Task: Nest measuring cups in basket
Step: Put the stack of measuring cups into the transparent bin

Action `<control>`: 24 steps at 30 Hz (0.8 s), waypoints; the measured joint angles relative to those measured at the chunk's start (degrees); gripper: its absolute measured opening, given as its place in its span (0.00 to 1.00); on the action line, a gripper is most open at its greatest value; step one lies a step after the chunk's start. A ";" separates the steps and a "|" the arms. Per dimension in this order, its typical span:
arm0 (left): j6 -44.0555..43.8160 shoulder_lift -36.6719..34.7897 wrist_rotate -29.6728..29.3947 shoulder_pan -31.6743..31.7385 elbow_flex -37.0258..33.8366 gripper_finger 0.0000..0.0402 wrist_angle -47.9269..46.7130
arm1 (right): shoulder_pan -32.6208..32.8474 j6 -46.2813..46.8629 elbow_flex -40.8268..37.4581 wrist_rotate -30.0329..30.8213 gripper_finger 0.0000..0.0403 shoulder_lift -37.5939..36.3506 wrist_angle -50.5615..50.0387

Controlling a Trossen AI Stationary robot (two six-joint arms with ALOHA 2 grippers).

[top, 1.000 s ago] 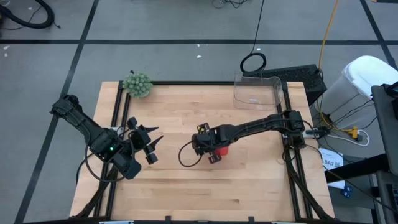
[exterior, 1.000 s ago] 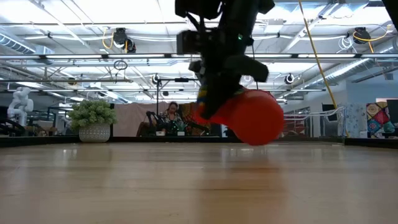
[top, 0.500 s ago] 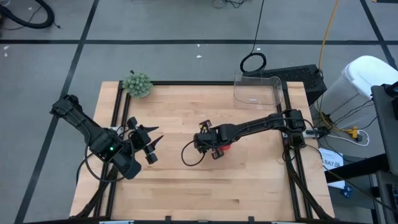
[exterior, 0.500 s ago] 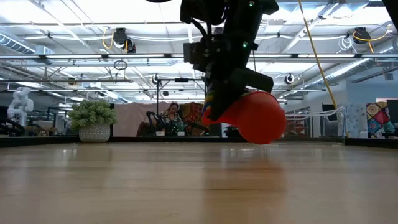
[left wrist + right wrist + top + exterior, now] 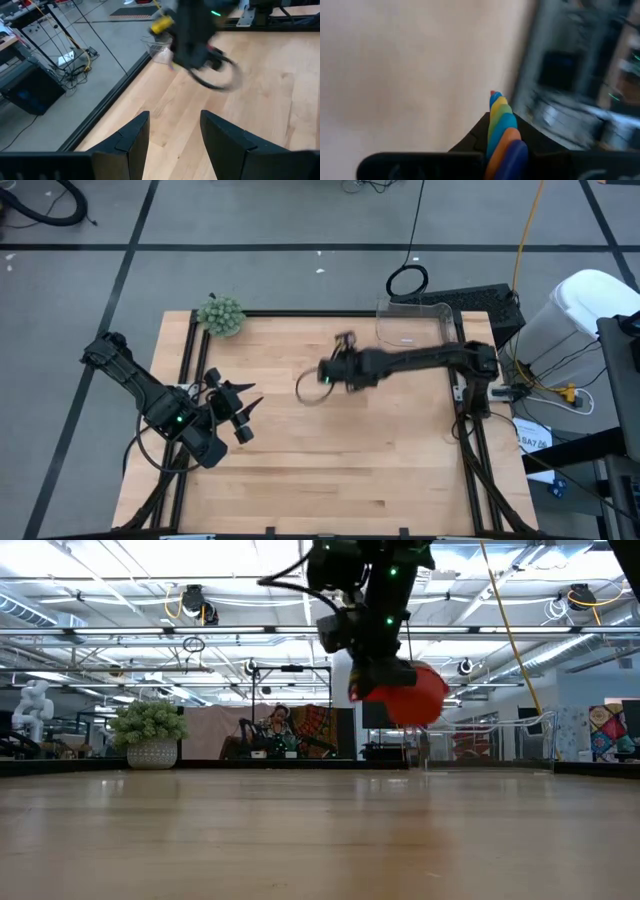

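Note:
My right gripper (image 5: pixel 343 360) hangs above the table's middle, toward the far edge, shut on a nested stack of measuring cups. In the low view the red outer cup (image 5: pixel 415 698) hangs in the air beside the gripper (image 5: pixel 372 688). The right wrist view shows the stacked handles (image 5: pixel 501 122) in red, blue, yellow, light blue, orange and dark blue. The clear basket (image 5: pixel 415 325) stands at the table's far right corner and also shows in the low view (image 5: pixel 490 745). My left gripper (image 5: pixel 240 412) waits open over the table's left side (image 5: pixel 172 135). My right gripper pinches the stacked flat handles (image 5: pixel 495 107) of the nested measuring cups between its two fingers (image 5: pixel 475 137), the handles sticking out past the fingertips. The stack is lifted clear of the table, with the red cup bowl (image 5: pixel 420 705) at the gripper's side.
A small green potted plant sits at the far left corner and shows in the low view (image 5: pixel 150 725). A dark cable loop (image 5: pixel 310 385) hangs from the right wrist. Bare wood (image 5: pixel 330 470) lies across the near half. A person sits in the room behind (image 5: pixel 278 730).
My right gripper has risen and swung toward the table's far edge, turning as it went, and has carried the cup stack from just above the table to well above it, closer to the basket. It has stayed shut on the handles.

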 joint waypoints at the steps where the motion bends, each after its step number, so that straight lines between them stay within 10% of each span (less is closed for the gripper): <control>1: -0.02 0.00 -0.02 0.00 0.00 0.45 0.02 | -1.27 -0.87 -0.01 1.97 0.05 -0.89 -0.05; 24: -1.92 0.00 -0.55 -3.71 0.00 0.45 0.00 | -28.90 -11.75 -6.15 10.62 0.05 -13.51 -1.90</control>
